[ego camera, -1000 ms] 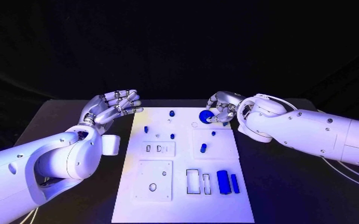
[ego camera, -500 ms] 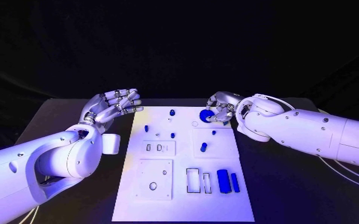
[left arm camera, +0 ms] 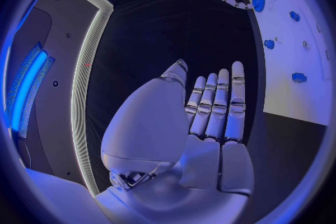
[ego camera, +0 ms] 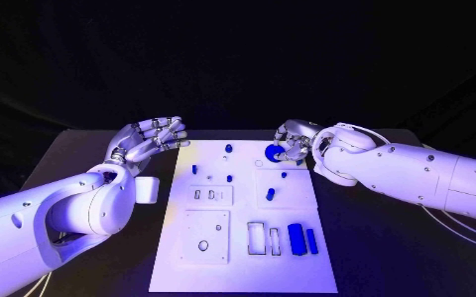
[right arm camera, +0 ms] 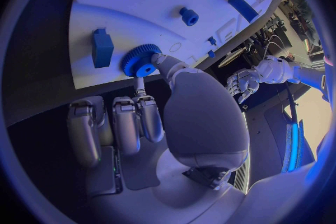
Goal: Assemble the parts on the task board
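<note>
Centrally, the board (ego camera: 243, 269) is lying lengthwise in the lower middle of the head view. Left of its top corner the left hand (ego camera: 148, 137) is hovering, fingers straight and close together, holding nothing. At the board's upper right the right hand (ego camera: 293, 141) is pinching the gear (ego camera: 273, 152) between thumb and a finger. Two bars (ego camera: 301, 240) are lying near the board's lower right.

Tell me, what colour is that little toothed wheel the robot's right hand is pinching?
Blue. The gear shows best in the right wrist view, held by the right hand.
</note>
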Robot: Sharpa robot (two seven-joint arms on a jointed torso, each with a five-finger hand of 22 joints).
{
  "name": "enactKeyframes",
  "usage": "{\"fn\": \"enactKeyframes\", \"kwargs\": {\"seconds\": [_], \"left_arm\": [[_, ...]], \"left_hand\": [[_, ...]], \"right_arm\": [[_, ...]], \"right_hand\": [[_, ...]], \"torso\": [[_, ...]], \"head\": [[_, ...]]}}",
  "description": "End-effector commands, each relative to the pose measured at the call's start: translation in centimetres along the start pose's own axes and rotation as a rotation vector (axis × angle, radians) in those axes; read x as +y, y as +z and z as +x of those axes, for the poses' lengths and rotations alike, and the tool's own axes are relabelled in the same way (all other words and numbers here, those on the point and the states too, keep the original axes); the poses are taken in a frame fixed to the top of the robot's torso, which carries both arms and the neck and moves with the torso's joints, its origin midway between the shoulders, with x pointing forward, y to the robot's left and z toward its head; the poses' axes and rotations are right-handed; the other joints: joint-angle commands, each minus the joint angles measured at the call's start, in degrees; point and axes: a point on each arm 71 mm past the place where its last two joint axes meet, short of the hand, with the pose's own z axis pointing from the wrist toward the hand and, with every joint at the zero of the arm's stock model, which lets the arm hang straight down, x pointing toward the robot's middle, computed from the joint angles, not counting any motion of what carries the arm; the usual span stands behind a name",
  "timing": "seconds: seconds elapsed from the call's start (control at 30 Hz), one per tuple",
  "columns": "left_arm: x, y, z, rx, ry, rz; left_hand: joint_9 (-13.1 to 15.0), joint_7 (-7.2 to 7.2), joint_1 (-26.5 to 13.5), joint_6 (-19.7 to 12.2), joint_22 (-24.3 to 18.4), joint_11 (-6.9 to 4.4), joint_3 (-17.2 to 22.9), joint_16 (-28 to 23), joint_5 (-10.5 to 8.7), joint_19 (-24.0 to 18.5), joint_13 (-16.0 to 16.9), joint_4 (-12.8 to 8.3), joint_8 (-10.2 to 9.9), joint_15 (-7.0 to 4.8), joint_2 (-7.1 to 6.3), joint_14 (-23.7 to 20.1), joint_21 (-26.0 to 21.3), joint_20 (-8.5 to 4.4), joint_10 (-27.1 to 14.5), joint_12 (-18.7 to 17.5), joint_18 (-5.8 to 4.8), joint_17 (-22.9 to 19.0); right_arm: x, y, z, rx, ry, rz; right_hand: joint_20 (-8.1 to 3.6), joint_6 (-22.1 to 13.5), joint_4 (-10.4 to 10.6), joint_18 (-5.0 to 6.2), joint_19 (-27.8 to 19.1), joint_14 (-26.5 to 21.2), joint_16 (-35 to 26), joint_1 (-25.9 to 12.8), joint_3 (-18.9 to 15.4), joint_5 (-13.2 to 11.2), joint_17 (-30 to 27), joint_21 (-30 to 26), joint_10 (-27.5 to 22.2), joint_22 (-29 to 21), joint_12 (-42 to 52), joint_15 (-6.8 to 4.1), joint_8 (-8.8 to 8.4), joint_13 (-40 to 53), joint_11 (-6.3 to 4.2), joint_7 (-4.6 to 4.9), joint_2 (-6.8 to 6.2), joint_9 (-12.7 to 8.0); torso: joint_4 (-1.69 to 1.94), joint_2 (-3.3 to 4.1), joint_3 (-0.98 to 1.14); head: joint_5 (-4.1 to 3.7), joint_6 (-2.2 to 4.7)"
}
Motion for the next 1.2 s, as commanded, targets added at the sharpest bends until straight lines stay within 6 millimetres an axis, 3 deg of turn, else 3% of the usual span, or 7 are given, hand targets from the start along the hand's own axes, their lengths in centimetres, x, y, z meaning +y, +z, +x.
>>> {"fn": "enactKeyframes", "kwargs": {"seconds": [0.03, 0.3, 0.57, 0.87, 1.2], "left_arm": [[-0.1, 0.0, 0.2, 0.018, -0.011, 0.007], [-0.1, 0.0, 0.2, 0.018, -0.011, 0.006], [-0.1, 0.0, 0.2, 0.018, -0.011, 0.005], [-0.1, 0.1, 0.3, 0.021, -0.012, 0.005], [-0.1, 0.1, 0.5, 0.026, -0.015, 0.003]], "left_hand": [[-0.1, 0.81, -0.2, -0.3, -0.1, 0.23, 0.0, -0.3, -0.25, 0.1, 0.0, 0.2, -0.4, 0.09, 0.21, -0.3, -0.3, 0.33, -0.1, -0.2, 0.26, 0.1], [-0.1, 0.81, -0.2, -0.3, -0.1, 0.23, 0.0, -0.3, -0.25, 0.1, 0.0, 0.2, -0.4, 0.09, 0.21, -0.3, -0.3, 0.33, -0.1, -0.2, 0.26, 0.1], [-0.1, 0.80, -0.2, -0.3, -0.1, 0.23, 0.0, -0.4, -0.25, 0.1, 0.0, 0.2, -0.4, 0.09, 0.24, -0.3, -0.3, 0.35, -0.1, -0.3, 0.28, 0.1], [-0.1, 0.79, -0.1, -0.4, -0.1, 0.25, 0.0, -0.4, -0.24, 0.1, 0.0, 0.2, -0.4, 0.10, 0.26, -0.4, -0.3, 0.36, -0.1, -0.4, 0.28, 0.2], [-0.1, 0.79, -0.1, -0.4, -0.1, 0.25, 0.0, -0.4, -0.24, 0.1, 0.0, 0.2, -0.4, 0.10, 0.26, -0.4, -0.3, 0.36, -0.1, -0.4, 0.28, 0.2]], "right_arm": [[-0.1, -0.2, 0.7, 0.024, -0.076, -0.002], [0.6, -0.3, 0.6, -0.019, -0.097, -0.041], [2.3, -0.7, 0.4, -0.104, -0.100, -0.110], [6.5, -1.5, 0.6, -0.167, -0.143, -0.225], [11.2, -0.6, 1.4, -0.204, -0.177, -0.314]], "right_hand": [[-0.63, 1.5, -0.2, -0.82, 6.1, 5.6, 0.3, 1.3, 1.1, 0.1, 13.3, 0.2, 0.9, 15.1, 0.4, -0.42, 0.77, 9.8, -0.49, -0.90, 0.52, 0.7], [-1.12, 2.6, -0.4, -0.82, 6.1, 5.6, 0.4, 1.0, 3.5, 2.5, 13.4, 0.2, 1.4, 15.1, 0.8, -0.87, 1.16, 10.2, -0.96, -1.38, 0.55, 0.9], [-1.30, 2.9, -0.2, -0.82, 6.1, 5.7, 0.5, 0.3, 4.2, 3.0, 13.8, 0.2, 1.9, 15.1, 1.2, -1.04, 1.16, 10.7, -1.12, -1.55, 0.40, 1.0], [-1.39, 3.0, 0.1, -0.82, 6.1, 5.7, 0.5, -0.3, 4.3, 2.6, 13.9, 0.2, 2.1, 15.1, 1.4, -1.12, 1.08, 10.9, -1.19, -1.64, 0.05, 0.9], [-1.42, 3.0, 0.2, -0.82, 6.1, 5.7, 0.5, -0.6, 4.5, 2.7, 13.9, 0.2, 1.9, 15.1, 1.2, -1.15, 0.93, 10.7, -1.21, -1.65, 0.05, 0.9]], "torso": [[0.02, -0.01, 0.00], [0.07, 0.00, -0.01], [0.09, -0.01, -0.04], [0.11, 0.03, -0.06], [0.26, 0.06, -0.16]], "head": [[0.01, -0.06], [-0.08, -0.12], [-0.08, 0.11], [0.07, 0.23], [0.09, 0.20]]}}
